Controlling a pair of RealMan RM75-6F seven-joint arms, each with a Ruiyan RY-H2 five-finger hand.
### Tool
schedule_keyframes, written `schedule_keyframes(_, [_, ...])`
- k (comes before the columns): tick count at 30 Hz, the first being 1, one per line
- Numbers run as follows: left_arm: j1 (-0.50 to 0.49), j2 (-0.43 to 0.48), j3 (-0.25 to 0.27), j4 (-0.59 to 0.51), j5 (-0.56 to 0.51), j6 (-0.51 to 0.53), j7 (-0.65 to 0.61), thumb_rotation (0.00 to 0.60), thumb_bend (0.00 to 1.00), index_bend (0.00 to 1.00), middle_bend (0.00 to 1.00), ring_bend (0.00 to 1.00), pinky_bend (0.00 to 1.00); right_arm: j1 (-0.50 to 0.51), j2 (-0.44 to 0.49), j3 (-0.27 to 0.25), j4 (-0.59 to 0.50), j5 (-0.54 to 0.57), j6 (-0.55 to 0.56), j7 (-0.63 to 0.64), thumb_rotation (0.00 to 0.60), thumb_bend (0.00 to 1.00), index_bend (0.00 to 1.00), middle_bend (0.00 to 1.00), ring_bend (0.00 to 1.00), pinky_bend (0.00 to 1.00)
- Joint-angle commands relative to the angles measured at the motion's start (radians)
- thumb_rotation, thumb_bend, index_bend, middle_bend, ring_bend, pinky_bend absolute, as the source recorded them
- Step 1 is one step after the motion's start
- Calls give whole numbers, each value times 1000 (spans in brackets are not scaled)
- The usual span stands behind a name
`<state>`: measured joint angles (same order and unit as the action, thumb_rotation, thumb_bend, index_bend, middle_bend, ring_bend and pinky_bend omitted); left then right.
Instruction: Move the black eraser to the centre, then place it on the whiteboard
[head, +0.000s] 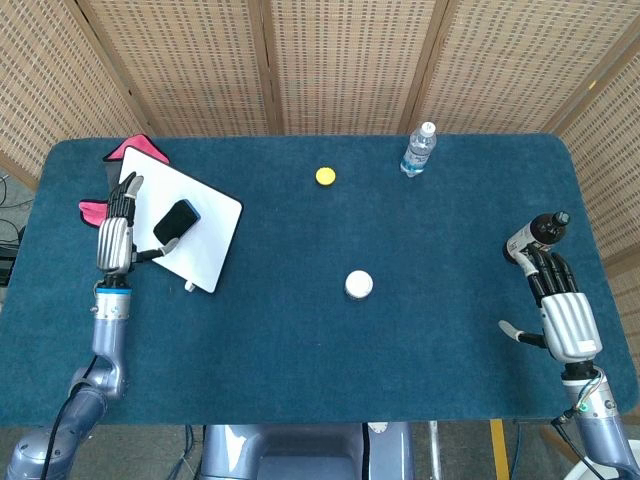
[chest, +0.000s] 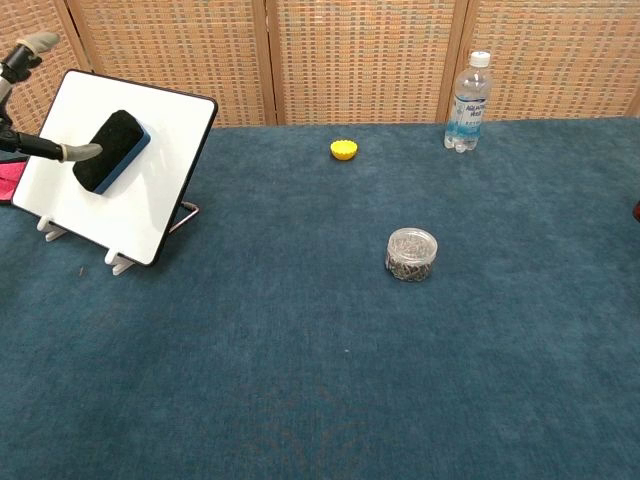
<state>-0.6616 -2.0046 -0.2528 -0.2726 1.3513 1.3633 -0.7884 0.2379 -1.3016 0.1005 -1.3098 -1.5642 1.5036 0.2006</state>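
Left hand (head: 115, 232): fingers spread and extended upward along the whiteboard's near-left edge, thumb reaching out to the right. Thumb tip appears to touch, or sit just beside, the lower end of the black eraser (head: 176, 220); no finger wraps it, so the hand looks empty. Contact cannot be confirmed from either view.

Eraser: just right of that hand, resting on the tilted face of the whiteboard (head: 200, 248), in its middle-left area. It holds there unsupported on a slope, so probably magnetic or grippy-backed. Long axis runs diagonally, lower end toward the thumb, upper end up and away to the right. In the chest view the eraser (chest: 111, 151) shows a black felt top and a blue backing.

Handling, as judged: light, small block; felt side soft and slightly compressible, backing stiff. Not fragile. Best taken across the short sides, thumb against fingers, mid-length.

Placement looks done or nearly so; the board's stand could shift if pushed.

Right hand (head: 562, 302): far off to the right, fingers straight and close together, holding nothing, beside a dark bottle (head: 548, 228).
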Motion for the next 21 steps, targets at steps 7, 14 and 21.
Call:
schedule_keyframes(7, [241,415,177,-457,102,64,287,600,0,0,0,0,0,-20,25,2,-61,-2,31,-53,600,0,0,0,0,36])
schedule_keyframes(14, [348,788,220,-1139,0,-5,634,600,0,0,0,0,0,-42,54,-2,-126,-3,54,-89,600,0,0,0,0,36])
schedule_keyframes(21, [405,879,258,-1332,12,27,742,600,0,0,0,0,0,-58,73,-4,-157,-8,72,-106,600,0,0,0,0,36])
